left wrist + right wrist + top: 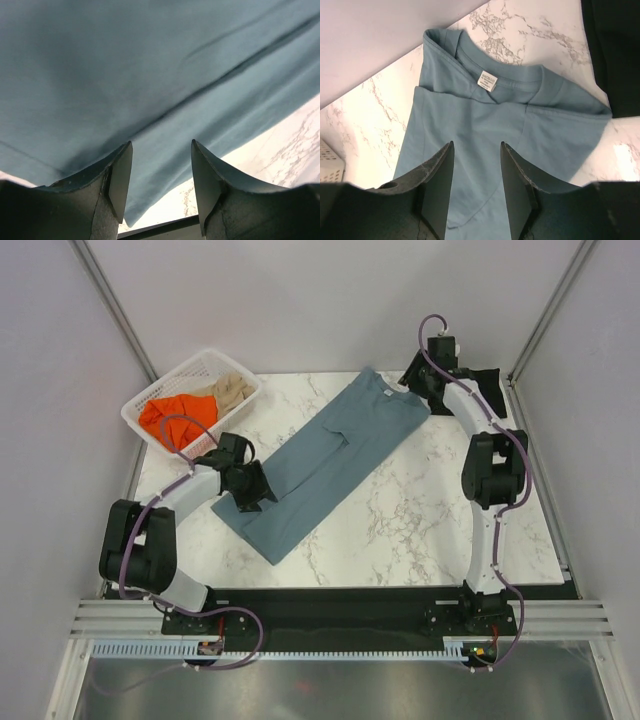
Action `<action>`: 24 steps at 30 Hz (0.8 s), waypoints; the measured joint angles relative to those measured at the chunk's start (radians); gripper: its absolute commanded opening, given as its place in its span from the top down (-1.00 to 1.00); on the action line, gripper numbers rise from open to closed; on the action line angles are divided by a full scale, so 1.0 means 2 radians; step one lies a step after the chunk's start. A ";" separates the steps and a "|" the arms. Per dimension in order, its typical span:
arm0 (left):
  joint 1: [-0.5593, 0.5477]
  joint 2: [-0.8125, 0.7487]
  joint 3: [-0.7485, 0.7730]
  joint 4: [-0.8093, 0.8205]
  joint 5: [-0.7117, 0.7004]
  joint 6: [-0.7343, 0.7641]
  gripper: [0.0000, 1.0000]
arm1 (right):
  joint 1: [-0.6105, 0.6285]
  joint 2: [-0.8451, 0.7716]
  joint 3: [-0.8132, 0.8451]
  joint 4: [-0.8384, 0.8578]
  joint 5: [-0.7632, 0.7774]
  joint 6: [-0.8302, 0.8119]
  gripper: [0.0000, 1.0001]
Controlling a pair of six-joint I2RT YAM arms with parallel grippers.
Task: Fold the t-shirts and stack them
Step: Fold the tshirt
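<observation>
The blue-grey shirt lies slanted across the middle of the desk, sleeves folded in. My left tool hangs released over its hem at lower left. My right tool, also released, is over the collar at upper right. I judge each should pinch both layers, then bring hem to collar evenly. The black shirt beside the collar could snag. The basket of orange shirt and beige shirt sits well apart, upper left.

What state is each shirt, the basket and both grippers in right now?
blue-grey t-shirt, flat on the table, sides folded in lengthwise
black t-shirt, lying at the far right corner, fold unclear
orange t-shirt, crumpled in the basket
beige t-shirt, crumpled in the basket
basket, upright, holding two shirts
left gripper, open over the blue-grey t-shirt's near end
right gripper, open over its far end
</observation>
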 measured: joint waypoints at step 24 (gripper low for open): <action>-0.144 -0.036 -0.093 0.071 -0.041 -0.106 -0.13 | -0.053 0.042 -0.101 0.071 0.030 0.033 0.55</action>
